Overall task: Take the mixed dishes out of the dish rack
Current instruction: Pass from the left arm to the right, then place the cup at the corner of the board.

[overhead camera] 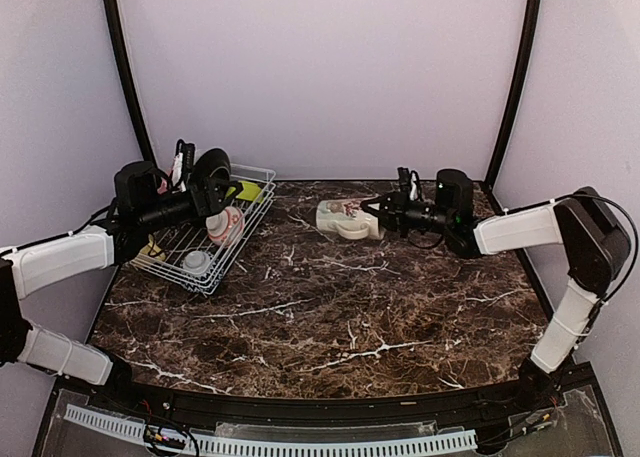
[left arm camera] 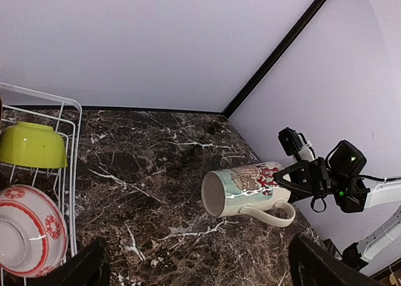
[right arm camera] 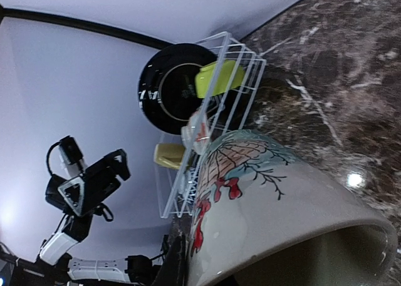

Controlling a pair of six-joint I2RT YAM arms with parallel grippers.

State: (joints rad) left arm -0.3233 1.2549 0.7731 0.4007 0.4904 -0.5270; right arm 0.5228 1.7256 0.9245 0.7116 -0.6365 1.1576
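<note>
My right tool [left arm camera: 283, 177], pressed together, touches the cream patterned mug [left arm camera: 245, 189] lying sideways; left tool [left arm camera: 200, 264] spread wide.

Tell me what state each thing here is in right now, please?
Right end effector: shut on the cream patterned mug.
Cream patterned mug: on its side, gripped, out of the rack.
Left end effector: open, empty.
Lime-green bowl: in the dish rack.
Red-and-white bowl: tilted in the rack.
Black plate: upright in the rack.
</note>
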